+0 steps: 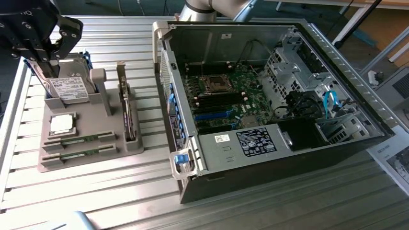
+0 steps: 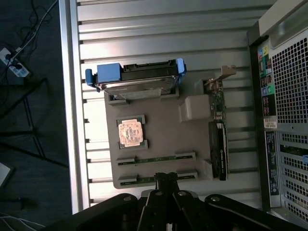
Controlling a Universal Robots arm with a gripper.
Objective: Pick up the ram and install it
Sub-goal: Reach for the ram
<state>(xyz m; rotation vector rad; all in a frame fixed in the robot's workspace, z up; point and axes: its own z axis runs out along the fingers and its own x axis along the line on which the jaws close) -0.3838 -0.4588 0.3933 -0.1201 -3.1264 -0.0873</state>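
Observation:
Two ram sticks, thin and green, lie flat in slots at the front of a grey holder (image 1: 70, 163): one ram stick (image 1: 80, 140) (image 2: 156, 159) and a second ram stick (image 1: 78, 153) (image 2: 139, 179) beside it. My black gripper (image 1: 46, 58) hangs high above the holder's far end in the exterior view, over the hard drive. In the wrist view the gripper (image 2: 166, 179) has its fingertips pressed together with nothing between them, lined up over the second stick. The open computer case (image 1: 268, 96) lies at the exterior view's right, with its motherboard (image 1: 230, 93) exposed.
The holder also carries a silver hard drive (image 1: 70, 86) (image 2: 137, 82) in blue rails, a square processor chip (image 1: 62, 123) (image 2: 130, 132) and an upright expansion card (image 1: 128, 110) (image 2: 219, 139). All stands on a ribbed metal table (image 1: 115, 201). Cables and drive cages fill the case's right side.

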